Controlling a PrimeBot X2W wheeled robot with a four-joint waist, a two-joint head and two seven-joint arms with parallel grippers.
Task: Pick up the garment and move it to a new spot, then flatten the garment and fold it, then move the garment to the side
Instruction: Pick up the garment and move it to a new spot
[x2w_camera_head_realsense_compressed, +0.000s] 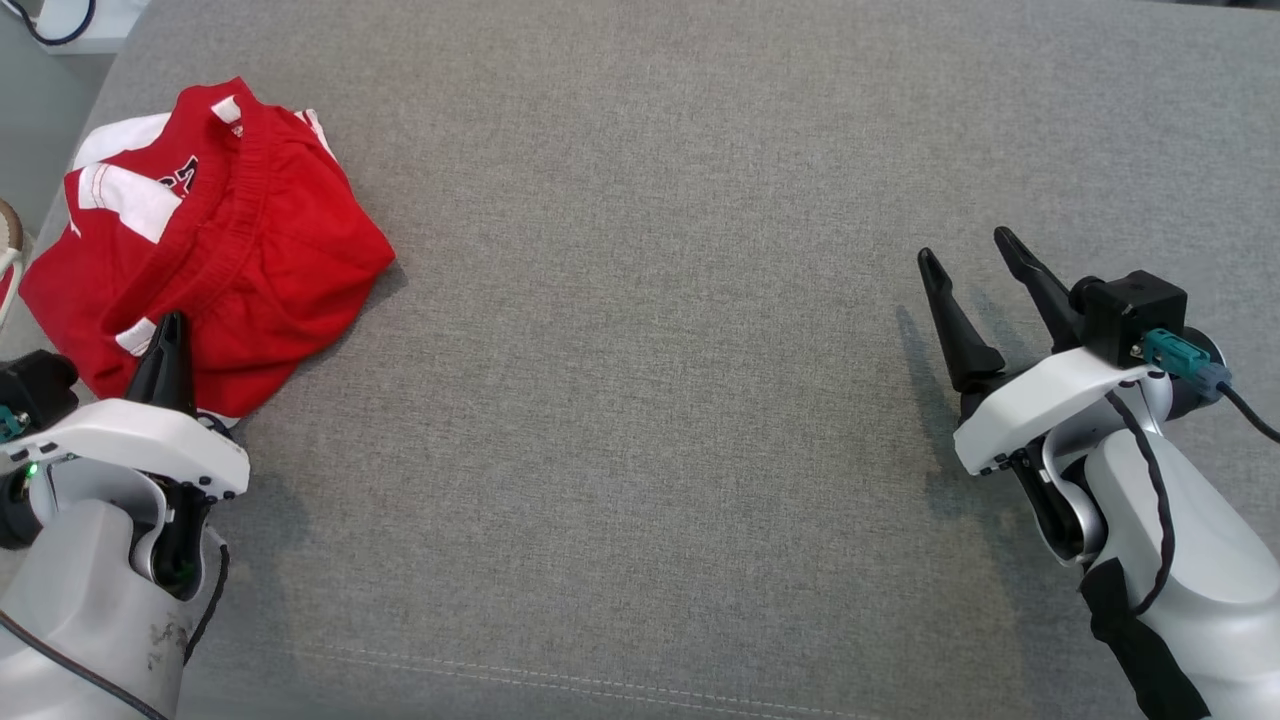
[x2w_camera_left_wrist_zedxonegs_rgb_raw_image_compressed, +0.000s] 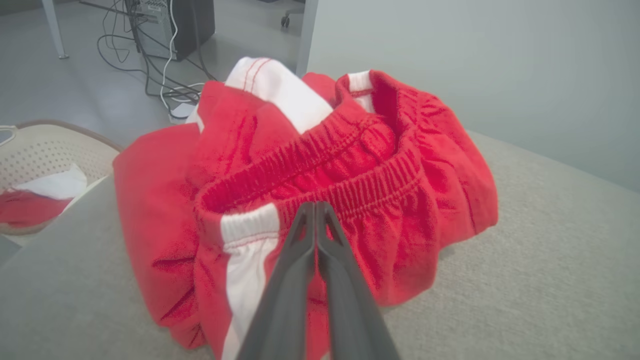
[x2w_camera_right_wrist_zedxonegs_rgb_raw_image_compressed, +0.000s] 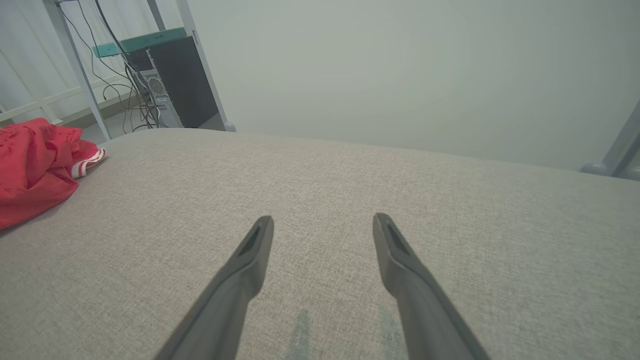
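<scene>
Garment: red shorts with white panels, bunched in a heap at the upper left of the head view, close to the left edge of the grey upholstered surface. The left gripper sits at the heap's near edge. In the left wrist view its fingers are pinched together right on the elastic waistband, beside a white stripe, and it seems to have no cloth caught. The waistband runs away from the fingertips, slanting up the frame.

The right gripper hangs spread wide and empty at the right of the frame, well apart from the garment, so the left arm is far nearer. Bare grey fabric lies between the two, and nothing blocks a carry toward the middle. Off the left edge sits a pale basket with cloth in it. A computer tower and cables are on the floor beyond.
</scene>
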